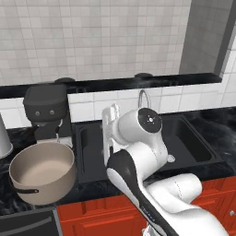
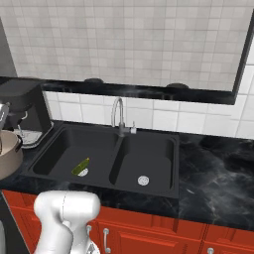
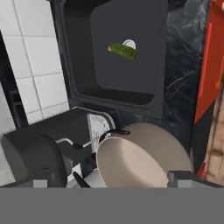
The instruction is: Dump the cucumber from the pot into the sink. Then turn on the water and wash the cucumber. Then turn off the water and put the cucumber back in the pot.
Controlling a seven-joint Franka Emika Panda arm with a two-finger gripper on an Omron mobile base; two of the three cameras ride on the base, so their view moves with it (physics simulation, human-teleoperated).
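1. Lying in the left basin of the sink (image 2: 59, 144), the cucumber (image 2: 81, 166) rests against the round drain (image 2: 83, 172), so the dump looks done and the water is the next job.
2. Standing upright on the dark surface (image 1: 18, 138) left of the sink, the pot (image 1: 42, 171) appears bare inside.
3. The pincer (image 3: 111, 183) has its 2 tips spread wide apart, gripping nothing, above the pot rim.
4. Risk: reaching for the faucet (image 2: 118, 115), the arm could clip the pot or the coffee machine (image 1: 46, 113) just behind it.
5. Risk: running water could roll the cucumber off the drain.
6. The right base view shows cucumber and faucet plainly; in the left base view the arm covers most of the left basin.
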